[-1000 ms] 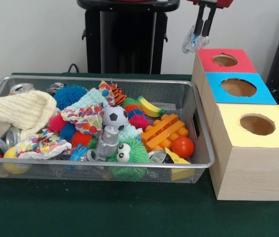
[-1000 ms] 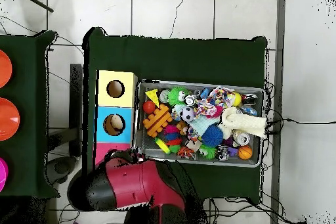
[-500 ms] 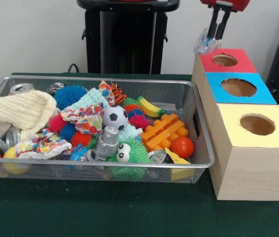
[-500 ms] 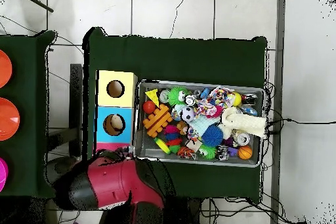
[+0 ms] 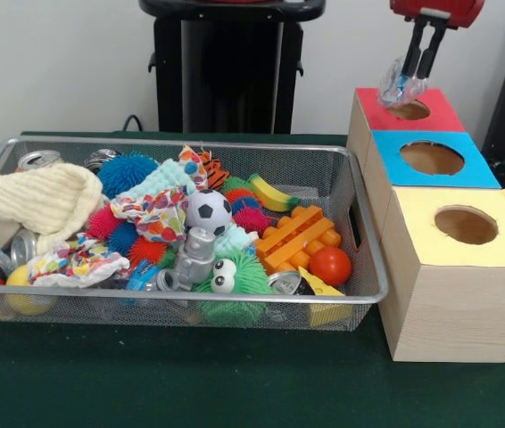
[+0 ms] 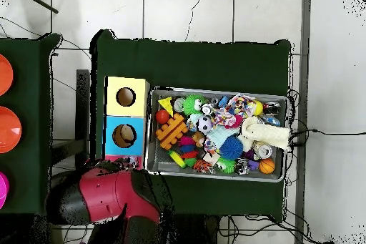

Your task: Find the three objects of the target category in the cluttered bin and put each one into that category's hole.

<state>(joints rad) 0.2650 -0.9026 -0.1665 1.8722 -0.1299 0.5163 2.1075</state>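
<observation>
Gripper (image 5: 418, 73), front view only: fingers clamped on crumpled clear plastic bottle (image 5: 400, 87) hanging lengthwise over red box's hole (image 5: 408, 110); overhead, hidden beneath arm (image 6: 107, 199).

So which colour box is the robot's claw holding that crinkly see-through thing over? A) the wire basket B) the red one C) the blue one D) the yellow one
B: in the front view the gripper holds the clear crumpled plastic item right above the hole of the red box, well away from the blue box, the yellow box and the wire basket.
</observation>
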